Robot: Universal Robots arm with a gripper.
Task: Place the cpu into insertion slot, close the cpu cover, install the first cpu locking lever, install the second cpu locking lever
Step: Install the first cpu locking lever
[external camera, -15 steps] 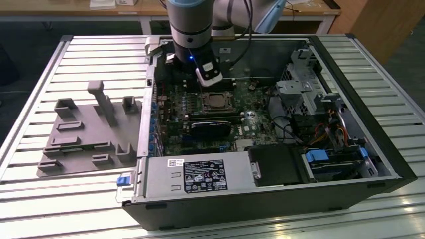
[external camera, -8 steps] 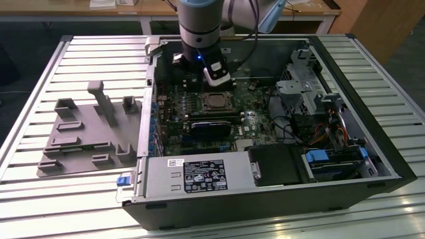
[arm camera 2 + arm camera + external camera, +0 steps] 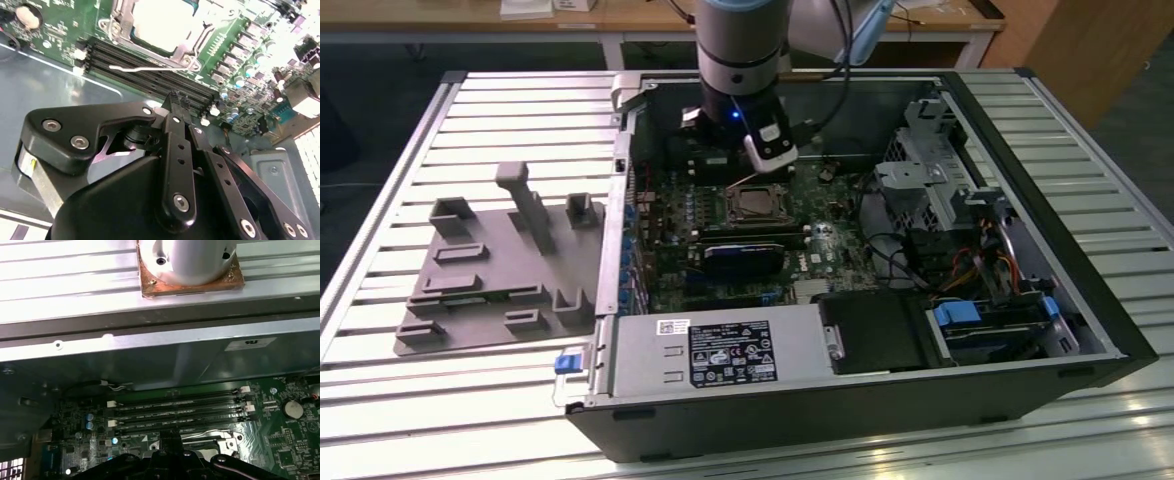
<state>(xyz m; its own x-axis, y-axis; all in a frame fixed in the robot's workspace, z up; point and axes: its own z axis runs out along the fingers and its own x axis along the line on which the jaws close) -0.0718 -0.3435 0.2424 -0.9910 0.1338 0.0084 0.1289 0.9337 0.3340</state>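
Silvery-grey flat square cpu (image 3: 161, 22), likely light but fragile, edge-hold only, sits on green circuit board (image 3: 60, 25); the black gripper (image 3: 176, 100) is clenched shut.

You have bright overhead light in the exterior view: the slatted metal surface (image 3: 454, 430) glares white along the edge nearest the camera, while the open computer case (image 3: 1014, 200) keeps its motherboard (image 3: 720, 250) in shade. In the second wrist view the cpu (image 3: 162, 22) washes out to near white. In the first wrist view the surface's slats shine and the memory slots (image 3: 175, 412) sit dim.
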